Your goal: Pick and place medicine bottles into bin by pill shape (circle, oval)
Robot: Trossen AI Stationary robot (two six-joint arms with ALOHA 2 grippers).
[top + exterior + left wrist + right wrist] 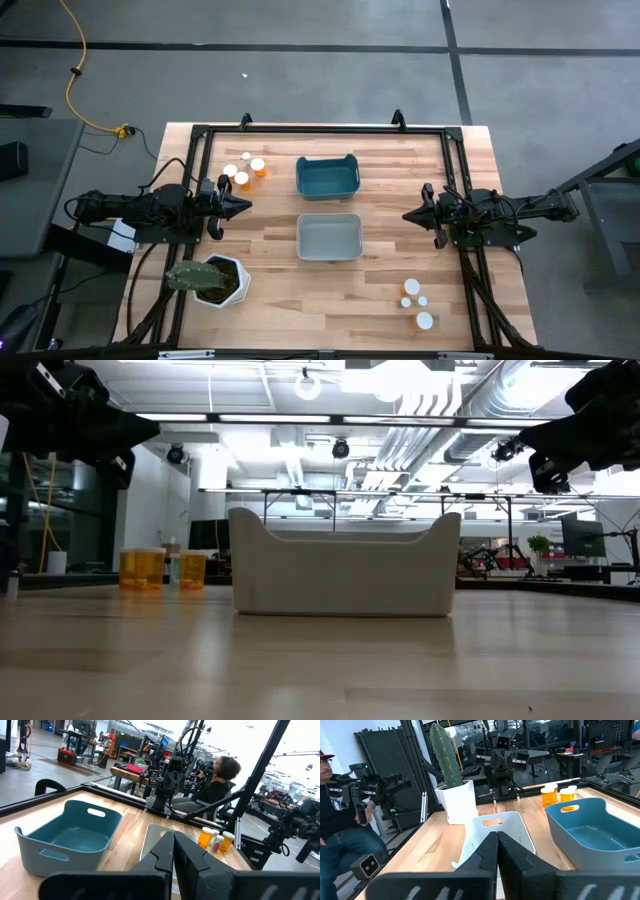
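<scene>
Medicine bottles stand in two groups on my wooden desk [380,280]. One group, the orange bottles [247,170] with white caps, sits toward the far left of the desk, just left of the teal bin [327,176]. The other group, seen from above as white caps [417,302] with a little orange showing, sits near the front right corner, well apart from both bins. The teal bin lies at the far middle of the desk, and the grey bin [329,238] lies just in front of it, the two close together but not touching; neither bin shows a bottle inside. A white hexagonal plant pot [225,282] with a green cactus stands near the front left. My left gripper [244,205] hangs over the left side of the desk, pointing toward the bins, its fingers clenched together with nothing between them. My right gripper [409,214] hangs over the right side, pointing back at the left one, likewise clenched and carrying nothing. From desk height, the grey bin fills the middle and the orange bottles show behind it to one side. Beyond the desk, a person sits among other equipment.
</scene>
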